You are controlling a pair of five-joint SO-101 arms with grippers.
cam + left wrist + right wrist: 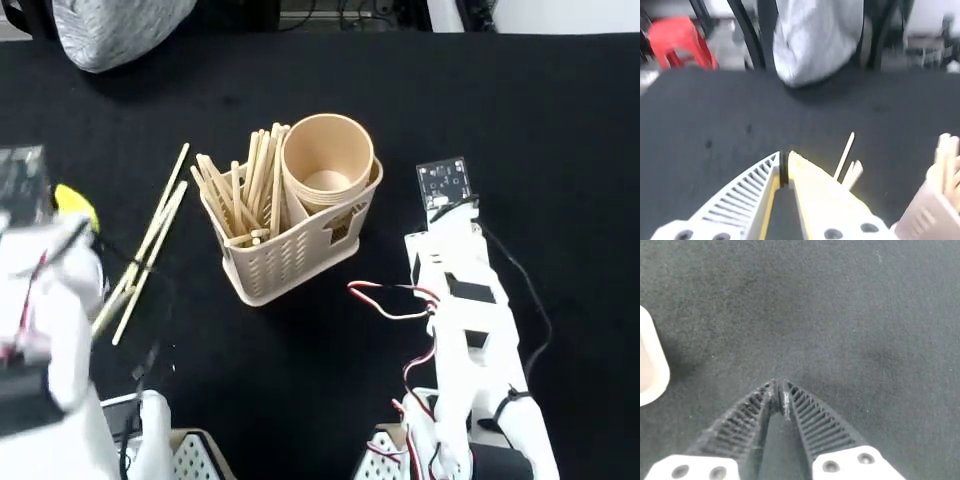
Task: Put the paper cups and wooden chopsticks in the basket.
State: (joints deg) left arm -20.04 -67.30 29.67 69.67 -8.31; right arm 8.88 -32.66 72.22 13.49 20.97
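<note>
Pressing together at their tips, the white and yellow fingers of the left gripper (785, 156) are closed with nothing between them, held above bare black table (715, 130). Just past the yellow finger, the loose wooden chopsticks (845, 159) lie on the cloth, apart from the tips and not touched by them. Farther off on that same side, a corner of the basket (932, 212) shows, with stick ends rising from it.

From the high view, the left arm (45, 300) sits at the table's left edge. The few loose chopsticks (150, 240) lie in a slanted bundle just beside it, between that arm and the basket (290, 262). They rest flat on the table and clear of the basket wall.

The right gripper (778, 386) is also closed and empty, its dark ribbed fingers meeting at the tips over bare cloth. A pale rounded corner of the basket (650, 365) lies off to one side, apart from the fingers. In the high view the right arm (470, 330) stretches along the right side of the basket, near it but not touching.

The basket stands upright near the table's middle, between the two arms. Stacked paper cups (328, 160) fill its right part, and a sheaf of chopsticks (250, 190) leans in its left part.

Beyond the table's far edge are a grey bag (115, 25) and a red stool (677, 35).
</note>
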